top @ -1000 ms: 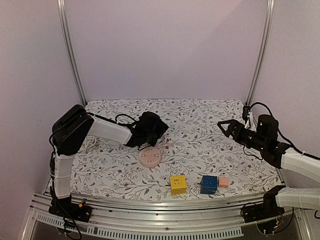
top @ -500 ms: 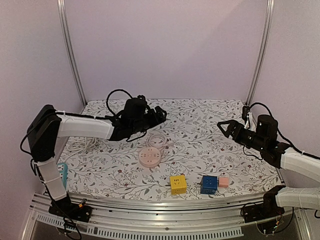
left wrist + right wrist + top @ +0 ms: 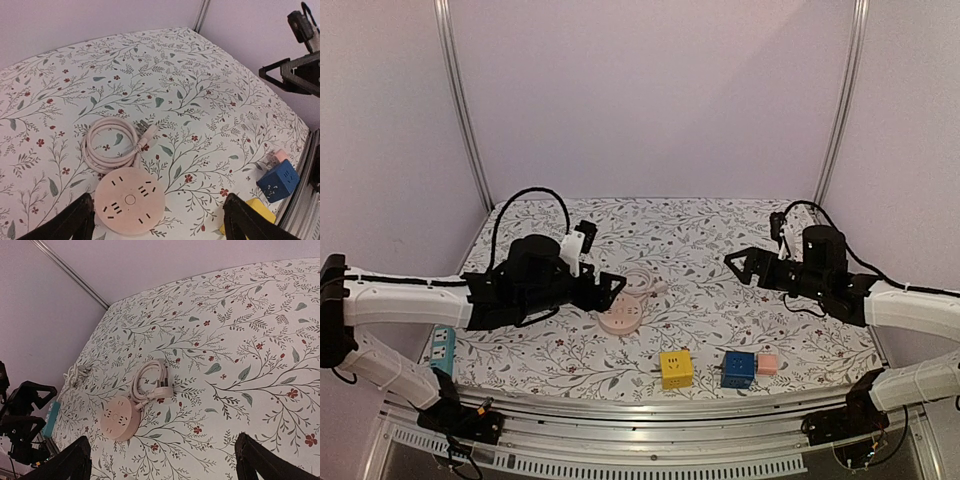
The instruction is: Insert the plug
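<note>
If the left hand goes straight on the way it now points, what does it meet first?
Probably the bare table top, well beyond the round pink socket; depth is unclear.

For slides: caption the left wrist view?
Open left gripper over round pink power strip; plug lies loose beside coiled cord.

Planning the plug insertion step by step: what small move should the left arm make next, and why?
Probably lower the left gripper, whose jaws stand open and empty, toward the plug, which lies unplugged beside the round socket hub.
</note>
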Tool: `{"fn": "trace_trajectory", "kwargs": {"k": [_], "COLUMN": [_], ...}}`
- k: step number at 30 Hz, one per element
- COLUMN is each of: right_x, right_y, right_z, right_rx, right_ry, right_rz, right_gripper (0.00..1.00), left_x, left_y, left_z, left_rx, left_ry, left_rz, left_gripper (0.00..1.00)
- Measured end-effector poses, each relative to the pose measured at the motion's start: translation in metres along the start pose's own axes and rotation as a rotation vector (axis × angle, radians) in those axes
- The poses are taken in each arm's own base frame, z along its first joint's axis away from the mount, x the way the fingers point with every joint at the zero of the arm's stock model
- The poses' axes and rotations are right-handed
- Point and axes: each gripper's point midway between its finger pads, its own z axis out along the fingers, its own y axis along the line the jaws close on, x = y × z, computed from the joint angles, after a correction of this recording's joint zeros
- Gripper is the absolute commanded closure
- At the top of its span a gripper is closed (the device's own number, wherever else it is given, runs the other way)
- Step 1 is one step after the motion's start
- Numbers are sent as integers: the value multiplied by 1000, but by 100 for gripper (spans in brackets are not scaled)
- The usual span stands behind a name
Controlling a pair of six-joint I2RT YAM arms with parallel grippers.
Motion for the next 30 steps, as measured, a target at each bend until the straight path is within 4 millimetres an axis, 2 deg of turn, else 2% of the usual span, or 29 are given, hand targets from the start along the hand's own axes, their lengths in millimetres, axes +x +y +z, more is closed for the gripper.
{"fn": "trace_trajectory", "kwargs": {"k": [5, 6, 7, 13, 15, 18, 22, 26, 30], "right_x": [7, 9, 12, 36, 43, 49, 57, 59, 61], "right_y": [34, 39, 42, 49, 50, 50, 48, 50, 50], "right_z": [3, 3, 3, -6, -10, -18, -29, -37, -41], "right_rx": [-68, -77, -81, -72, -69, -74, -90, -105, -111], "right_ry": [41, 47, 59, 138, 162, 175, 198, 208, 212], "right_rz": [-72, -80, -87, -100, -93, -80, -68, -68, -69], "right_gripper": [1, 1, 1, 1, 1, 1, 1, 1, 1], "left_x": [31, 36, 41, 73, 80, 100, 129, 149, 154], "left_y": [-37, -44, -48, -66, -75, -89, -94, -98, -107], "left_z": [-22, -25, -28, -37, -37, -33, -25, -15, -6], "left_rx": [119, 149, 169, 288, 321, 367, 402, 438, 475], "left_ry": [54, 62, 70, 123, 129, 164, 227, 277, 284], "left_rz": [161, 187, 207, 314, 347, 416, 495, 555, 590], "left_gripper": [8, 4, 1, 1, 1, 0, 1, 3, 3]}}
